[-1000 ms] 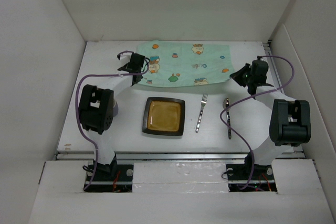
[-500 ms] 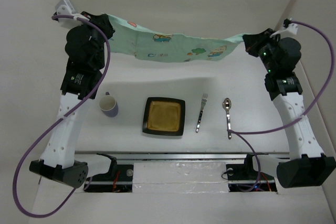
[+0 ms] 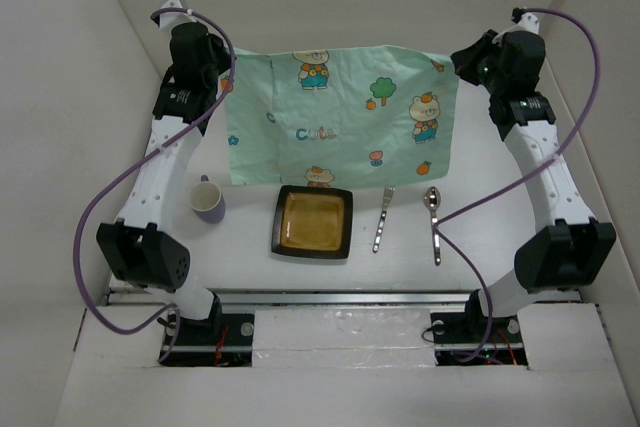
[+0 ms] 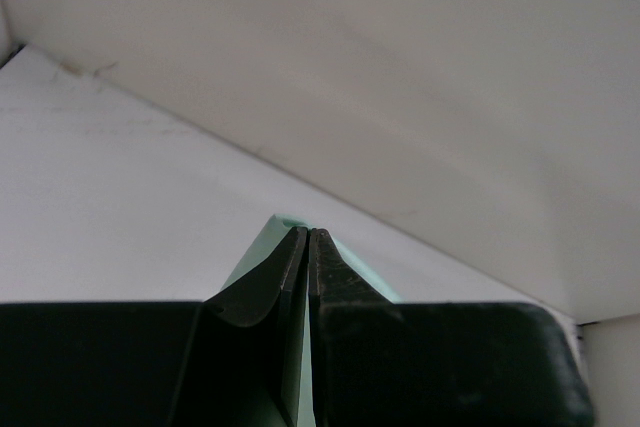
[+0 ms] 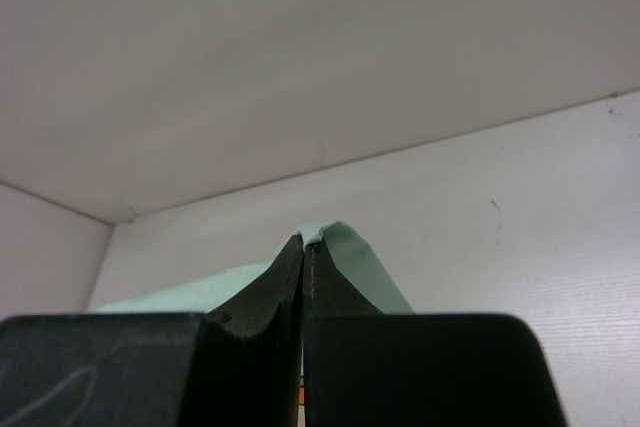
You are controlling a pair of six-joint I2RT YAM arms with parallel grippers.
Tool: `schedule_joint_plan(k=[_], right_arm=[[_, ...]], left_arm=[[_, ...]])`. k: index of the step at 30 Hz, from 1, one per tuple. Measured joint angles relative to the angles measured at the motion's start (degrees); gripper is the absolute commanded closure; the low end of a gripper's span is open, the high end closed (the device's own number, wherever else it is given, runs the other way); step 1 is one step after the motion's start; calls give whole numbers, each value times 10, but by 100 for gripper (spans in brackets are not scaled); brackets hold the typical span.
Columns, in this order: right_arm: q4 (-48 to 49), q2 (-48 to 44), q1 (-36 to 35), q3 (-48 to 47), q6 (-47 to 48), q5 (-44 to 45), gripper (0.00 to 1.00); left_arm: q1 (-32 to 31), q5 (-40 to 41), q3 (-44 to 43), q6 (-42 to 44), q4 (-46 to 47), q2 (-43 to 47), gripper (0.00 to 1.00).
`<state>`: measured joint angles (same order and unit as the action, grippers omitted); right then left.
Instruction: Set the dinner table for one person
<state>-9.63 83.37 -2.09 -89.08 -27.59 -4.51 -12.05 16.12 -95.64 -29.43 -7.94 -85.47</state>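
White bench (image 3: 245, 247): placemat (image 3: 340, 117) was held hanging at the far side, one top corner pinched in closed left jaws, one in closed right jaws, likely for spreading flat.

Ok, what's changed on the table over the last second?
The mint-green cartoon-print cloth placemat, flat on the white tabletop a second ago, has been lifted by two corners and now hangs spread open between the left claw and right claw, both shut on it. Both arms rose. The dark square plate, metal fork and metal spoon have not moved.
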Motion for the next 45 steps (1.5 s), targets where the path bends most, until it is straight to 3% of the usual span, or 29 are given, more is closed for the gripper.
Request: schedule_joint_plan(k=[7,12,16,19,20,21,28,45], right_arm=[[-67,185,-1,-160,4,-16,100],[-70,202,-2,-222,4,-31,100],[-31,165,-2,-182,4,-40,100],[18,127,0,-86,4,-50,100],[38,118,1,-45,4,-53,100],[50,113,3,-7,2,-59,100],[81,175,13,183,-10,-80,100],[102,194,32,274,-11,-92,100]], left_arm=[[57,-46,-190,4,-80,-175,100],[62,-58,-243,5,-85,-180,100],[67,-67,-114,-6,-26,-99,100],[78,-71,25,-28,22,-34,100],[79,-71,31,-29,25,-32,100],[84,-72,110,-44,45,-9,100],[87,-84,359,-97,102,-19,100],[65,-61,406,-114,123,-59,100]])
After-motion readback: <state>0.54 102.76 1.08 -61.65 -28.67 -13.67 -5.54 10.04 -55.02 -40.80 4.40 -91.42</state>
